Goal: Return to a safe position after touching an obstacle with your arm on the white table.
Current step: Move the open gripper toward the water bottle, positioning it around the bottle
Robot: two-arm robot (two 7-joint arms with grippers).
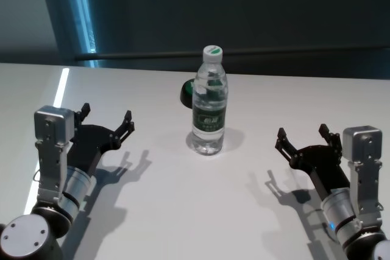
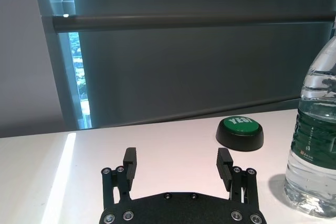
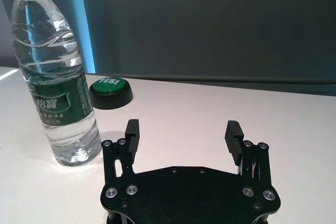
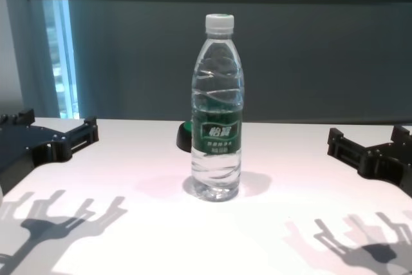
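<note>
The obstacle, a tall clear water bottle [image 1: 209,101] with a white cap and dark green label, stands upright in the middle of the white table [image 1: 183,211]. It also shows in the chest view [image 4: 217,127], the left wrist view [image 2: 315,150] and the right wrist view [image 3: 55,82]. My left gripper [image 1: 106,118] hovers open and empty to the bottle's left, well apart from it. My right gripper [image 1: 303,136] hovers open and empty to its right, also apart. Both cast shadows on the table. The open fingers show in the left wrist view [image 2: 178,163] and the right wrist view [image 3: 182,132].
A low black round button with a green top [image 1: 186,92] sits just behind the bottle; it also shows in the left wrist view [image 2: 240,132] and the right wrist view [image 3: 110,92]. A dark wall and a bright window strip [image 1: 79,10] lie beyond the table's far edge.
</note>
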